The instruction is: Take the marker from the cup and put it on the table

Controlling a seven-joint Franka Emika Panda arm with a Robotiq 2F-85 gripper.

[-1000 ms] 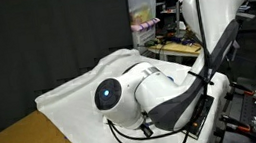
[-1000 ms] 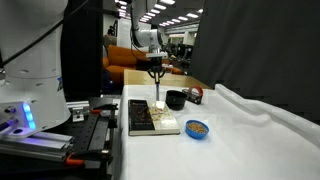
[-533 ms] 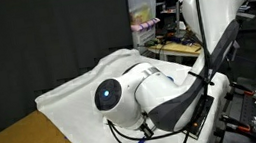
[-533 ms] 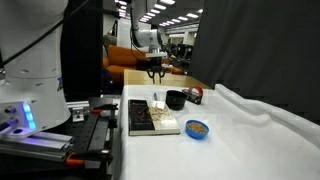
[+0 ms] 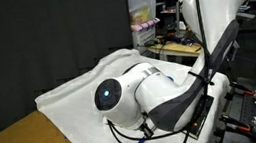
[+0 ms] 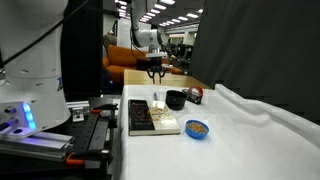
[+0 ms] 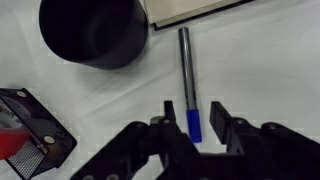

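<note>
tabletop (image 5: 71, 98): large, draped in wrinkled white cloth, with a bare tan wooden corner showing at one edge.

arm (image 5: 161, 92): glossy white shells with black joints, filling much of an exterior view. it is holding the claw (image 6: 155, 70) well above the cloth.

cup (image 7: 93, 30): round, dark and matt, standing upright. its inside is reading too dark to judge.

red-and-black block (image 7: 28, 125): boxy and hard-edged, sitting near the cup.

marker (image 7: 185, 72): slim, straight dark stick with a blue end, lying flat on the tabletop just beside the cup and apart from it. its long axis is running straight away from the claw, blue end nearest. in the wrist view it is lining up with the gap between the jaws.

claw, state: released, jaws spread, gripping nothing. as a judgement, the placing is looking done. any coming move is calling only for a straight lift clear of the marker.
</note>
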